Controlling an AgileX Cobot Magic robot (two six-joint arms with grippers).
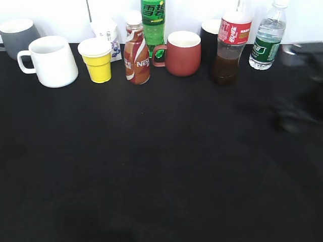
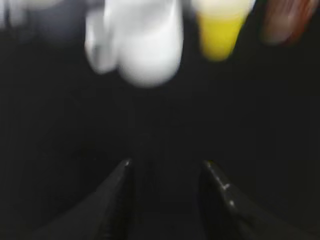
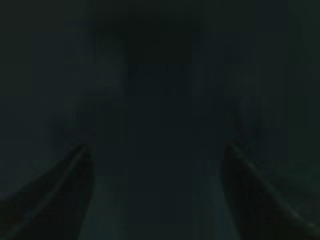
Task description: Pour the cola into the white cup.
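The cola (image 1: pixel 231 45), a tall clear bottle with a red label and dark liquid, stands at the back right of the black table. The white cup (image 1: pixel 50 61), a wide mug with its handle to the left, stands at the back left. It shows blurred at the top of the left wrist view (image 2: pixel 147 45). My left gripper (image 2: pixel 167 167) is open and empty, well short of the mug. My right gripper (image 3: pixel 155 150) is open and empty over dark cloth. The right arm (image 1: pixel 298 108) is a dark blur right of the cola.
In the back row stand a grey mug (image 1: pixel 16 34), a yellow cup (image 1: pixel 98 60), a Nescafe bottle (image 1: pixel 137 53), a green bottle (image 1: pixel 153 22), a red mug (image 1: pixel 182 53), a black cup (image 1: pixel 209 35) and a water bottle (image 1: pixel 267 40). The black tablecloth (image 1: pixel 151 166) covers the front.
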